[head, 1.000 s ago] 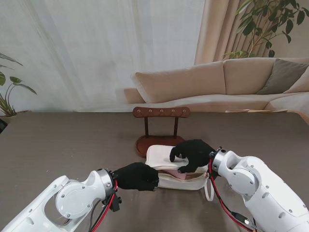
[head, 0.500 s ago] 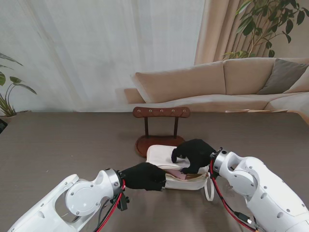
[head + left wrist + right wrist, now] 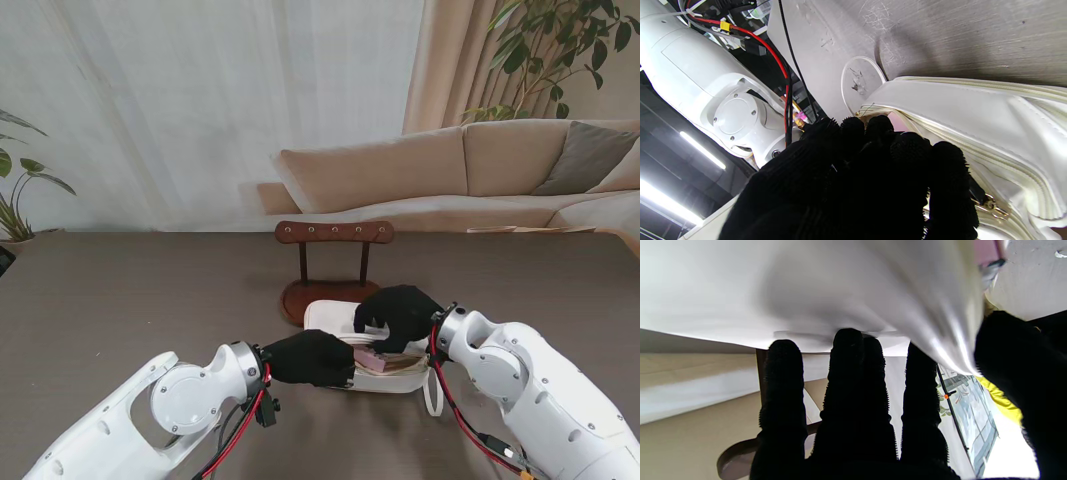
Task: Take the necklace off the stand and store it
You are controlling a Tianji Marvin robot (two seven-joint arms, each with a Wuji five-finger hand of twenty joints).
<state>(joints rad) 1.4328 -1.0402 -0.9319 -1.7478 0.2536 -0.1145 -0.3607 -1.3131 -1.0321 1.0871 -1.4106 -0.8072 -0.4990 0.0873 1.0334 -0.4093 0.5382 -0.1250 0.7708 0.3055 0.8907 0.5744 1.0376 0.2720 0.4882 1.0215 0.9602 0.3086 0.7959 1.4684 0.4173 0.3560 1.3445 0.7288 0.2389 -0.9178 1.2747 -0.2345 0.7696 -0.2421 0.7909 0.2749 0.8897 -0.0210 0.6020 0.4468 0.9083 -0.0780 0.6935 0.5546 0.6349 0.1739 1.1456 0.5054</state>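
left hand [image 3: 312,357] fingers [image 3: 942,173] were curled tight at the near left edge of the white pouch [image 3: 385,372], by its zipper; whether they pinched anything couldn't be told. right hand [image 3: 398,316] gripped the pouch's far flap, fingers [image 3: 846,373] over it and thumb under, holding the cream-lined mouth open. necklace wasn't discernible in any view. wooden stand [image 3: 334,262] stood just beyond the pouch on the dark table [image 3: 120,300], pegs bare.

A dark grey-brown bench [image 3: 120,290] carries a wooden stand [image 3: 333,262] toward the far middle and a white zip pouch [image 3: 330,318] touching the stand's base, nearer to me.
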